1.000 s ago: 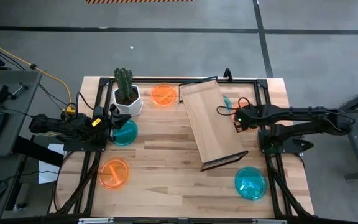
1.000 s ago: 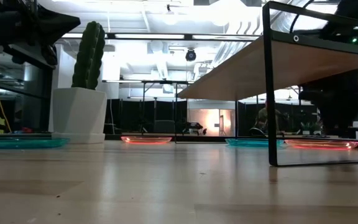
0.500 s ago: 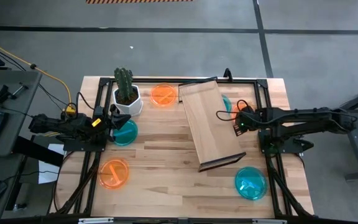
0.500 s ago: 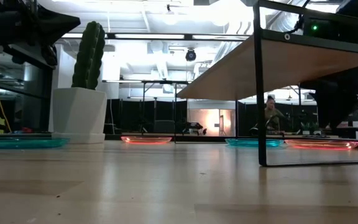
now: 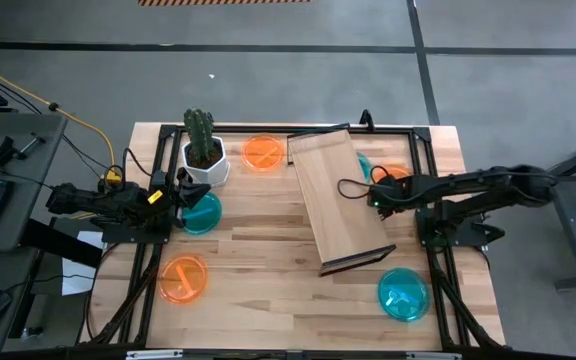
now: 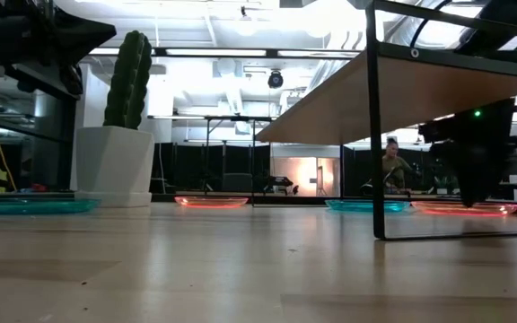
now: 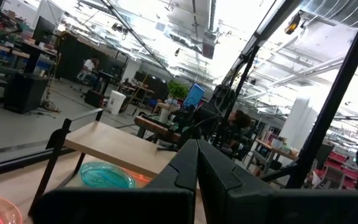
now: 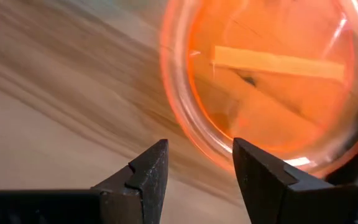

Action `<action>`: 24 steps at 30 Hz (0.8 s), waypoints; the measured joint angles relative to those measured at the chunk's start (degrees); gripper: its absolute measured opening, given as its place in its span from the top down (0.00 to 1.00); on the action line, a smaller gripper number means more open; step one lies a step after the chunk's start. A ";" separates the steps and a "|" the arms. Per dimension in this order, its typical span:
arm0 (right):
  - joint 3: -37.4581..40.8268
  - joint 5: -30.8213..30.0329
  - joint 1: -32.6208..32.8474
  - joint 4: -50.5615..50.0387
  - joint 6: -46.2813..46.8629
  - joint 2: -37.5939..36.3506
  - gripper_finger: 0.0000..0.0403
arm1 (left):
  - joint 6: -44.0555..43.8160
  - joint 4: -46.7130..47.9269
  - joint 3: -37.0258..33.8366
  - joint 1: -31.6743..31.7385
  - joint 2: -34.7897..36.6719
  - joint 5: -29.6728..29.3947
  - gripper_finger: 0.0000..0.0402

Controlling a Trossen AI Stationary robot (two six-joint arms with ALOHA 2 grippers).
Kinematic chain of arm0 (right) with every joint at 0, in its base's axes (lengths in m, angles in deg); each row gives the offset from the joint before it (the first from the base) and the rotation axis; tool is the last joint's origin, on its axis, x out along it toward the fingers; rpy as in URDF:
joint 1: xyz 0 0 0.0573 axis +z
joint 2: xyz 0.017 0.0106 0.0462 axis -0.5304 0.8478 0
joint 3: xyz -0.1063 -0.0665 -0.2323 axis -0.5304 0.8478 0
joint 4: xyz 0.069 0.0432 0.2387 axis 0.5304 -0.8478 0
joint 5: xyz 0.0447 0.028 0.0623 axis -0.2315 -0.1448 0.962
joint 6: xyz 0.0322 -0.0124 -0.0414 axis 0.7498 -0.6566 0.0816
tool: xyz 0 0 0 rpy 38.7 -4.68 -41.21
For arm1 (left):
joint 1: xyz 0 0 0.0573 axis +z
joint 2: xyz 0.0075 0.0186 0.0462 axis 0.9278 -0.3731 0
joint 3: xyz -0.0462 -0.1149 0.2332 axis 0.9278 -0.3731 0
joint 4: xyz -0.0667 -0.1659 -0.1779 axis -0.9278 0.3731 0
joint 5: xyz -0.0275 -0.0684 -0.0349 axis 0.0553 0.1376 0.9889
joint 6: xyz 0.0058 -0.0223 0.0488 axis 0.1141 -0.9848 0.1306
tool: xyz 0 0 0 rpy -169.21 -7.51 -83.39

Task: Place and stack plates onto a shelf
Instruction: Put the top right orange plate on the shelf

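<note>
Two dark arms are reaching over the bench (image 5: 268, 250) from opposite sides. The right arm is stretching out nearly flat from the bench's right edge, its right tool (image 5: 373, 197) sitting just beside the shelf's right long edge. In the right wrist view the right tool's fingers (image 8: 148, 171) are standing spread apart, hanging just over the near rim of an orange plate (image 8: 272, 81) without pinching anything. That plate is lying flat on the wood beside the shelf (image 5: 336, 200), translucent, with a paler strip showing through it. The left arm is held along the left side, its left tool (image 5: 180, 198) pressed together and empty, held high above the edge of a teal plate (image 5: 202, 213) next to the white cactus pot (image 5: 205, 160).

The shelf is sitting askew on the bench, a light plank on a thin dark frame, with nothing on its top. Another orange plate (image 5: 264, 152) is lying at the far edge, a third orange plate (image 5: 184, 279) near the front left, and a second teal plate (image 5: 403, 293) near the front right corner.
</note>
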 joint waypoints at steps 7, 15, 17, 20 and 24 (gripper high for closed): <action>0.00 -0.18 -0.02 0.82 -2.98 2.25 0.60 | 0.02 0.00 0.00 0.00 0.01 0.00 1.00; -0.17 -3.96 -0.07 1.39 -2.91 4.89 0.61 | 0.03 0.00 0.00 0.00 0.01 0.00 1.00; -0.17 -4.10 -0.19 1.64 -2.97 5.16 0.63 | 0.04 0.00 0.00 0.00 0.01 0.00 1.00; -0.17 -4.12 -0.84 1.91 -2.93 5.36 0.69 | 0.02 0.00 0.00 -0.02 0.01 0.00 1.00; -0.17 -4.19 -2.10 2.30 -3.00 5.40 0.75 | -0.02 0.00 0.00 0.00 0.01 0.00 1.00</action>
